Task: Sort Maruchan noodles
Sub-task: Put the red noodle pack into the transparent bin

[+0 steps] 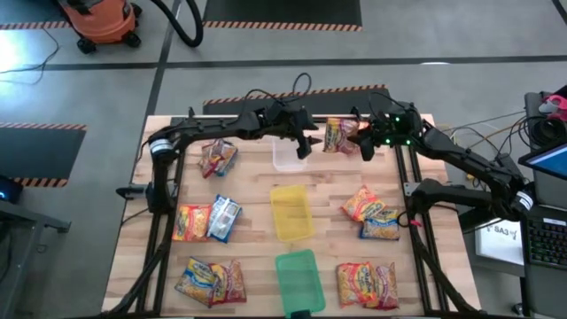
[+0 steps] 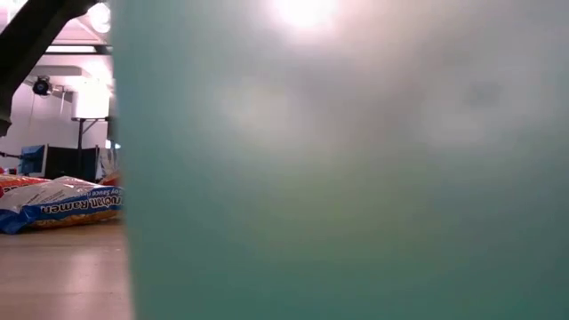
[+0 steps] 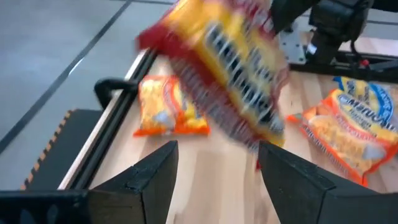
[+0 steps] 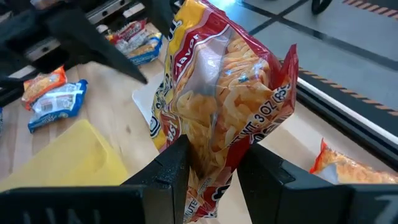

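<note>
I hold one red packet (image 4: 217, 99) of Maruchan noodles in my right claw (image 4: 211, 165); the two fingers are clamped on its lower end and the packet stands up between them, lifted above the far edge of the table (image 1: 257, 257), a little right of the middle. In the high view this packet (image 1: 341, 135) hangs just beside the clear tray (image 1: 288, 156), which lies at the far edge near the centre. My left claw (image 3: 214, 171) is also near the far edge, over the clear tray, with its fingers apart and nothing between them; it looks toward the held packet (image 3: 230, 68). In front of the clear tray lies the yellow tray (image 1: 291, 212), and the green tray (image 1: 299, 279) lies at the near edge. The other packets rest flat on the table: a red packet (image 1: 218, 158) and a blue one at the far left, an orange one (image 1: 191, 222) touching a blue one (image 1: 225, 218) at the left edge, two more (image 1: 213, 281) at the near left corner, two (image 1: 372, 213) at the right side, and two (image 1: 367, 283) at the near right corner.
</note>
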You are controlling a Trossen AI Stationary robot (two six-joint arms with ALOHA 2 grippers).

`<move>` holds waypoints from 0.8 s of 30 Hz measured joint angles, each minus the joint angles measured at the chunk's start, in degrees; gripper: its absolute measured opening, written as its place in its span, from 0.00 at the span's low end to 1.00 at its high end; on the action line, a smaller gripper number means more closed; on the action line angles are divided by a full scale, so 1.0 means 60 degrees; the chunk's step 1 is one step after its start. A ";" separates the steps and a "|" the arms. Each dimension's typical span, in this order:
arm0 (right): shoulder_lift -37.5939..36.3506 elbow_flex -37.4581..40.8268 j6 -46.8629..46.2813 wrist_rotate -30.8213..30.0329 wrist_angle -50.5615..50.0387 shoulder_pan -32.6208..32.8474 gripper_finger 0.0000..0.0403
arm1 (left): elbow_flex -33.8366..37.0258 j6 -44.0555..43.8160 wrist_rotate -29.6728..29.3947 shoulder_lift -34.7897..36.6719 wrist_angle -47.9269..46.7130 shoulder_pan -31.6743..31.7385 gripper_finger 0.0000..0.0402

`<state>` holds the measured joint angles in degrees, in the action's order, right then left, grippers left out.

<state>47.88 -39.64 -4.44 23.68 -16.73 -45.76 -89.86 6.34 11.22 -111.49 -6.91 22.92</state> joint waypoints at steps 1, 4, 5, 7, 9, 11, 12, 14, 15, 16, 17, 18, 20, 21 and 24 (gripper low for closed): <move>0.0000 0.0000 0.0063 -0.0011 0.0053 0.0000 0.27 | 0.0331 -0.0094 0.0003 0.0193 0.0203 0.0056 0.52; 0.0039 0.0000 0.0127 -0.0043 0.0385 0.0000 0.27 | 0.1585 -0.0536 0.0117 0.0831 0.1827 0.0165 0.52; 0.0046 0.0000 0.0166 -0.0044 0.0483 0.0000 0.27 | 0.2067 -0.0721 0.0321 0.1013 0.2589 0.0204 0.52; 0.0047 0.0000 0.0241 -0.0044 0.0666 0.0000 0.27 | 0.2992 -0.1179 0.1115 0.1274 0.4299 0.0253 0.52; 0.0047 0.0000 0.0261 -0.0033 0.0906 0.0000 0.27 | 0.3743 -0.1784 0.1703 0.1352 0.6093 0.0248 0.52; 0.0047 0.0000 0.0339 0.0109 0.1150 0.0002 0.27 | 0.4262 -0.2151 0.1661 0.1364 0.7281 0.0231 0.52; 0.0047 0.0000 0.0361 0.0207 0.1277 0.0014 0.27 | 0.4428 -0.2268 0.1413 0.1327 0.7630 0.0230 0.52; 0.0047 0.0000 0.0367 0.0403 0.1475 0.0058 0.27 | 0.4694 -0.2478 0.1144 0.1267 0.8170 0.0248 0.52; 0.0047 0.0000 0.0374 0.0477 0.1502 0.0080 0.27 | 0.4780 -0.2490 0.1122 0.1225 0.8334 0.0255 0.52; 0.0047 0.0000 0.0387 0.0551 0.1488 0.0103 0.27 | 0.4821 -0.2463 0.1111 0.1196 0.8500 0.0255 0.52; 0.0051 0.0000 0.0424 0.0598 0.1478 0.0125 0.27 | 0.4839 -0.2411 0.1114 0.1177 0.8575 0.0249 0.52; 0.0051 0.0000 0.0474 0.0618 0.1482 0.0161 0.27 | 0.4836 -0.2342 0.1140 0.1166 0.8699 0.0230 0.52; 0.0076 0.0000 0.0660 0.0623 0.1497 0.0281 0.27 | 0.4804 -0.2024 0.1299 0.1083 0.8887 0.0182 0.52; 0.0089 0.0000 0.0755 0.0619 0.1498 0.0339 0.27 | 0.4785 -0.1895 0.1300 0.1030 0.8939 0.0150 0.52; 0.0147 0.0000 0.1160 0.0627 0.1529 0.0495 0.27 | 0.4782 -0.1720 0.1300 0.0832 0.9074 0.0102 0.52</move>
<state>48.76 -39.64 2.52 27.44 -7.55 -42.79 -61.17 -3.99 19.03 -106.50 47.53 23.53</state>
